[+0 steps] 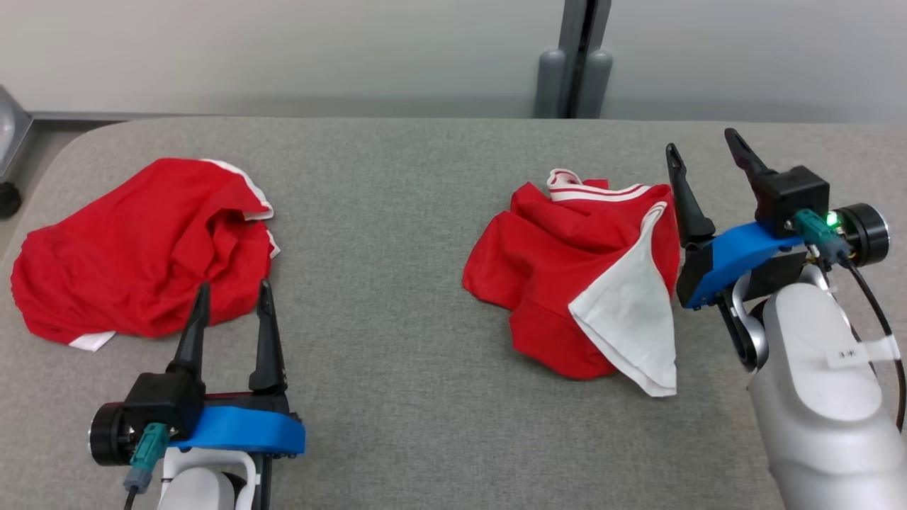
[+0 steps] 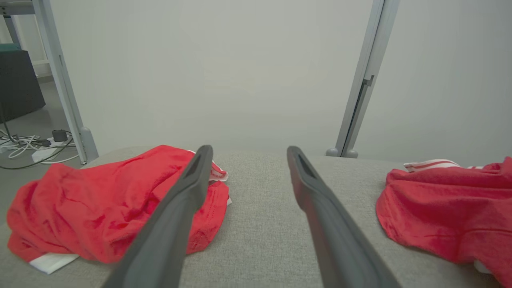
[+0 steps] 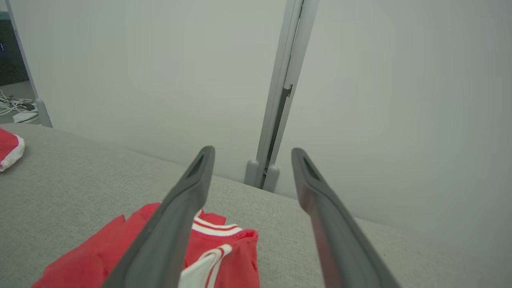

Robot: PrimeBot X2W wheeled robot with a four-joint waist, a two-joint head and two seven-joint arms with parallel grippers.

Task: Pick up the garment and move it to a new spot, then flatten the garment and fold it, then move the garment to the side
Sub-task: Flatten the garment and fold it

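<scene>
- We see two red garments lying crumpled on the grey desk (image 1: 397, 297), well apart from each other, with bare fabric surface between them.
- The left garment (image 1: 142, 241) sits at the left side of the desk as a rumpled mound. White trim shows along its far right edge and a small white corner sticks out at its near left.
- The right garment (image 1: 560, 241) lies right of the middle, bunched up. A red-and-white striped band shows at its far edge, and a white panel (image 1: 627, 304) folds over its near right part.
- Our left hand (image 1: 234, 285) stands wide with nothing between its fingers. Its fingertips point to the far side and reach the near right edge of the left garment; they are above the cloth and do not touch it.
- Our right hand (image 1: 701, 139) is also spread wide and holds nothing. It is just right of the right garment, with its left finger close beside the garment's right edge.
- Beyond the far edge of the desk we see a pale wall with a grey upright post (image 1: 574, 57).
- In the left wrist view, cables (image 2: 24, 144) lie on the floor at the far left.
</scene>
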